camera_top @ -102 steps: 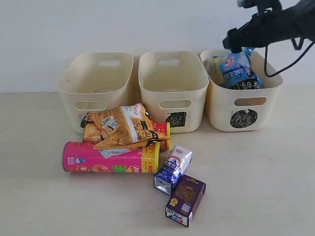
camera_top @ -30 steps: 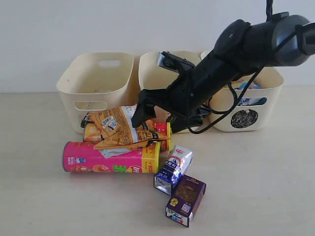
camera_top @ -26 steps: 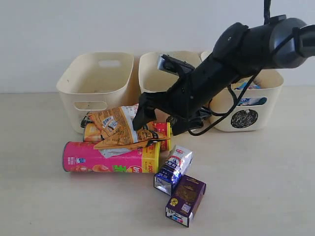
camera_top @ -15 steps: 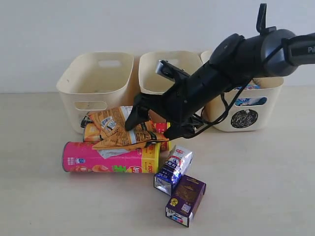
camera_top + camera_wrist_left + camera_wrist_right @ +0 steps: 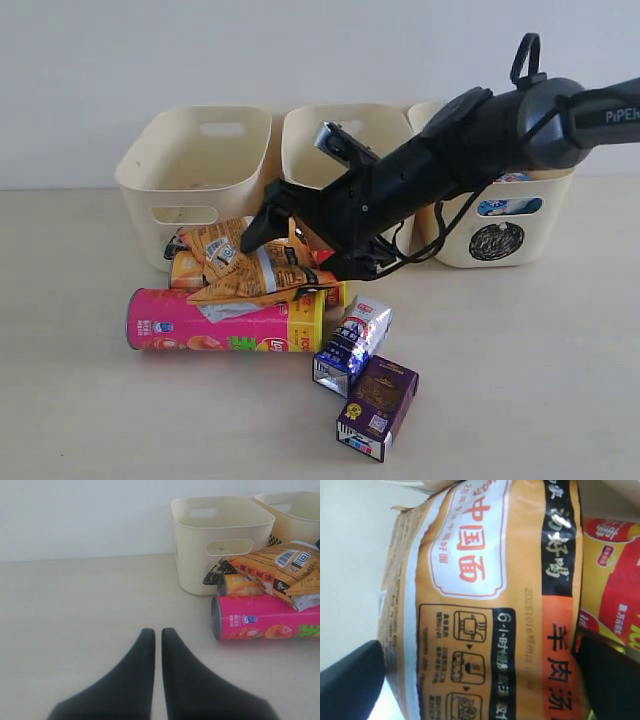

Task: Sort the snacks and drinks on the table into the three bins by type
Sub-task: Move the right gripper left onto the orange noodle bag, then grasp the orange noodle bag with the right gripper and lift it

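A staged robot-lab setup: bare white wall (image 5: 300, 50), beige table (image 5: 520, 380), three scribble-marked bins (image 5: 190, 180).

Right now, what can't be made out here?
- Exterior view: black arm hides the mark on the middle cream plastic bin.
- Exterior view: orange crinkly foil bag covers most of the yellow chip tube.
- Right wrist view: unclear whether the fingers touch that bag.
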You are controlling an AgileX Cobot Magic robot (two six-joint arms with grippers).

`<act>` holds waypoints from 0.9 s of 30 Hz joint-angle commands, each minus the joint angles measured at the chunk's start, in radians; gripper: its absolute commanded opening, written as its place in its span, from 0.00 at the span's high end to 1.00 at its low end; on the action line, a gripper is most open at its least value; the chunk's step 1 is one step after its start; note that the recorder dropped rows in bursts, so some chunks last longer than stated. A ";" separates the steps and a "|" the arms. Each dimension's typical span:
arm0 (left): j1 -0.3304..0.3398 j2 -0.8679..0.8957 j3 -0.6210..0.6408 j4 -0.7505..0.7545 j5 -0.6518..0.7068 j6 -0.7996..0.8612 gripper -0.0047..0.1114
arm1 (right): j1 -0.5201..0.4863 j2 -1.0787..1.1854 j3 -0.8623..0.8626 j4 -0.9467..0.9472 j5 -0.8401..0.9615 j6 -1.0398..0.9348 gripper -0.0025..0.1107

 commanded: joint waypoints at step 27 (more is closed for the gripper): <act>0.002 -0.004 0.004 0.002 -0.005 0.007 0.93 | 0.049 0.040 0.005 0.076 -0.189 -0.138 0.98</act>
